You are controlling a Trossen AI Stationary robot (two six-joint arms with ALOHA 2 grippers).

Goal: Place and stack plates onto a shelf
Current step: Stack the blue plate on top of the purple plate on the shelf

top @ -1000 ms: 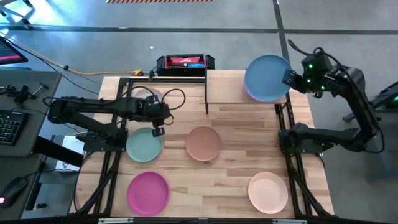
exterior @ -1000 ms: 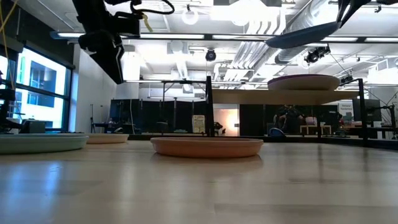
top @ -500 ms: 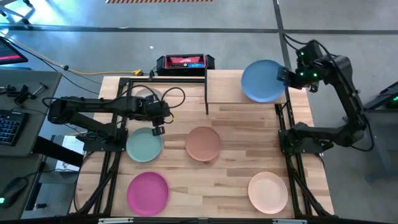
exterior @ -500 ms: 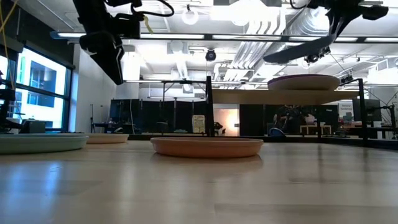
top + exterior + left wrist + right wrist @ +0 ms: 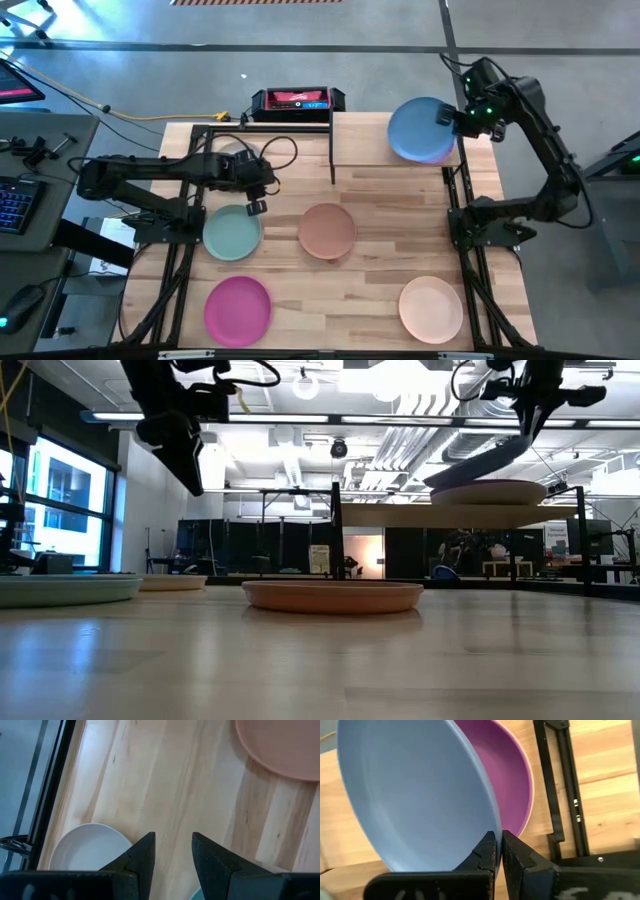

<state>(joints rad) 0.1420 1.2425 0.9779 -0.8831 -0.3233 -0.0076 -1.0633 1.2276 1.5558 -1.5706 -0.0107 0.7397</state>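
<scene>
Two arms up. My right gripper [image 5: 452, 118] clenched on blue plate [image 5: 420, 130] rim, plate now lower than a second ago, tilted over purple plate [image 5: 512, 775] on shelf [image 5: 360, 150]. My left gripper [image 5: 256, 197] released, unmoved, above table near mint plate [image 5: 232, 232].

Beyond your table, the floor [image 5: 330, 30] is grey concrete crossed by dark lines. A red-and-black device [image 5: 297, 100] sits just past the table's far edge. On your left, a desk [image 5: 35, 150] carries a keyboard [image 5: 14, 205] and a mouse [image 5: 20, 300]. Across the room, you see a window [image 5: 55, 510] at the left, bright ceiling lights [image 5: 400, 380] with exposed ducts [image 5: 420, 440], and a lit doorway [image 5: 362, 555] in the far wall.
</scene>
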